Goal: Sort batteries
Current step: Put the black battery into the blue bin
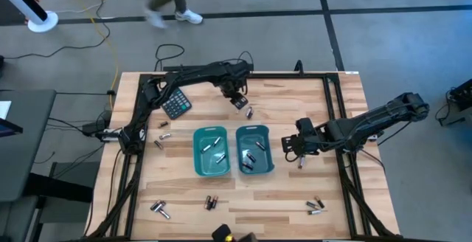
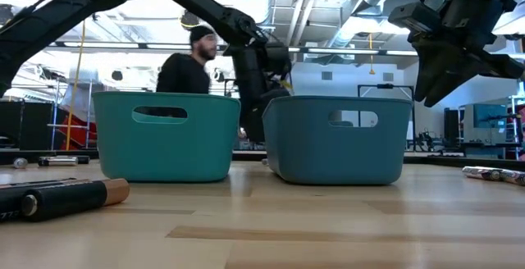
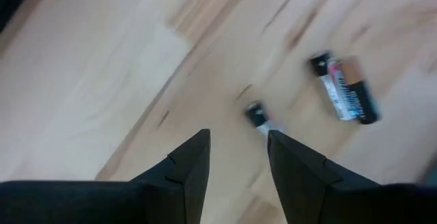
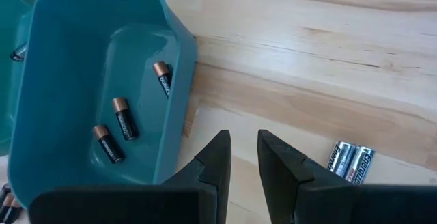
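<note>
Two parted, empty claws, left gripper (image 3: 237, 157) and right gripper (image 4: 244, 157), hover over small, hard, roll-prone batteries (image 4: 352, 161) (right's at four o'clock), best pinched mid-barrel.

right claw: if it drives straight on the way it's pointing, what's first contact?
Probably bare table. The right claw, open and empty, points at wood between the right teal bin and two silvery batteries. Neither looks in line, though depth is unclear.

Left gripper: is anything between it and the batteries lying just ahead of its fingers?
Nothing visible. The left gripper, jaws apart and empty, hangs over bare wood; a small battery lies just past its fingertips and a pair of batteries beside that, all unobstructed.
</note>
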Motion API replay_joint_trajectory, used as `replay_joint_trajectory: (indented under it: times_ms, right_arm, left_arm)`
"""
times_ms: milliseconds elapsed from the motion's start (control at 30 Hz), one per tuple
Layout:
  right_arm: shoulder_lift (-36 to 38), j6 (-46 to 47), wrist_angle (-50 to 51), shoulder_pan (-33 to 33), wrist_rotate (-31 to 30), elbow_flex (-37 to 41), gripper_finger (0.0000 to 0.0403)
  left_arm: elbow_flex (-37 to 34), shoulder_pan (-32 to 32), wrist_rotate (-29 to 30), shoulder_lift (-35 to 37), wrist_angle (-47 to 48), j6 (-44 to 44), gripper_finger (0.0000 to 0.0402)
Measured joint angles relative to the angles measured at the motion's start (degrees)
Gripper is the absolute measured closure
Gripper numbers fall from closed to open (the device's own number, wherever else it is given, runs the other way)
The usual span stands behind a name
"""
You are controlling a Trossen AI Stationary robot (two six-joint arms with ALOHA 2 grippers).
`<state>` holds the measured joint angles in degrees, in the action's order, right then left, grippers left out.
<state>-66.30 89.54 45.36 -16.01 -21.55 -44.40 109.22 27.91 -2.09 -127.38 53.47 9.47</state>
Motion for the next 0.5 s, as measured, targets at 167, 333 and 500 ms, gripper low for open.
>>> replay_joint_trajectory:
  times_ms: [167,333,500]
  right_arm:
    - [0.00,-0.02,0.04,-0.09,0.01,0.00,0.0310]
    - [0.00,-1.47,0.30,-0.09,0.01,0.00,0.0310]
    - [0.00,-1.49,3.00,-0.09,0.01,-0.02,0.0310]
  left_arm:
    - [1.53,-1.68,-0.09,0.03,-0.23,0.00,0.0260]
    - [2.77,-2.72,-0.11,0.03,0.96,0.77,0.0260]
    - [3.26,-3.47,-0.12,0.03,3.18,6.30,0.0260]
